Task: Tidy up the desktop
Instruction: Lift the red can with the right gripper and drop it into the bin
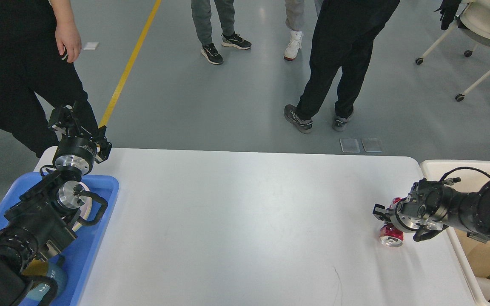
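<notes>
While the right claw (380, 211) sits over the red can (390, 236) near the white surface's (245, 221) right edge, grip unclear, it could roll away; left claw (64, 119) open and empty

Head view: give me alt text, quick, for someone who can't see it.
The right hand is down over a crushed red can lying near the right edge of the white desktop, beside a cream bin. The left hand hangs above a blue tray. People stand beyond.
</notes>
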Motion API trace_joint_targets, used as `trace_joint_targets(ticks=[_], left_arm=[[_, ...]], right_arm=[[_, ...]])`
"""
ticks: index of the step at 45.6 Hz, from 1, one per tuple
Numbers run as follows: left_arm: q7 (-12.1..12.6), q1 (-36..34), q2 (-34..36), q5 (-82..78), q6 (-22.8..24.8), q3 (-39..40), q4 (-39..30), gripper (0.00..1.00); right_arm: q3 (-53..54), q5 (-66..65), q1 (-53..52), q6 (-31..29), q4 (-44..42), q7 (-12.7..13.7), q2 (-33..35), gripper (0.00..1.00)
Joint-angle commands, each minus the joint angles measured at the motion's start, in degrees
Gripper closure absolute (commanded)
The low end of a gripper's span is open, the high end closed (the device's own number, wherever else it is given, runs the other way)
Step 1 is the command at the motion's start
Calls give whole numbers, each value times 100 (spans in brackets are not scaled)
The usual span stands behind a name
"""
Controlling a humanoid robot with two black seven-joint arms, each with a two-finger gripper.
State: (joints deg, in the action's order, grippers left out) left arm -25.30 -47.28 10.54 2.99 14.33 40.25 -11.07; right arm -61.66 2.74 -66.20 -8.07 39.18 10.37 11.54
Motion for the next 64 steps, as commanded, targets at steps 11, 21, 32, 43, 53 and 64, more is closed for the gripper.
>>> trace_joint_targets(ticks=[11,21,32,43,53,64], left_arm=[[-1,0,1,0,0,0,0,4],[8,0,1,0,0,0,0,4],[-1,0,-8,0,0,0,0,4],[-1,0,-8,0,0,0,0,4],[-1,0,-8,0,0,0,0,4],[-1,0,-8,0,0,0,0,4]], right_arm=[[84,8,-2237,-300,1785,-9,1016,100],[76,16,-4452,-1591,2577,-9,1781,100],[119,51,-5824,-3043,2569,-26,2107,100],[-56,43,-5677,-2798,2297,-17,2343,100],[-197,25,-3692,-1138,1427,-17,2906,100],[242,51,-1379,534,478,-26,2968,100]])
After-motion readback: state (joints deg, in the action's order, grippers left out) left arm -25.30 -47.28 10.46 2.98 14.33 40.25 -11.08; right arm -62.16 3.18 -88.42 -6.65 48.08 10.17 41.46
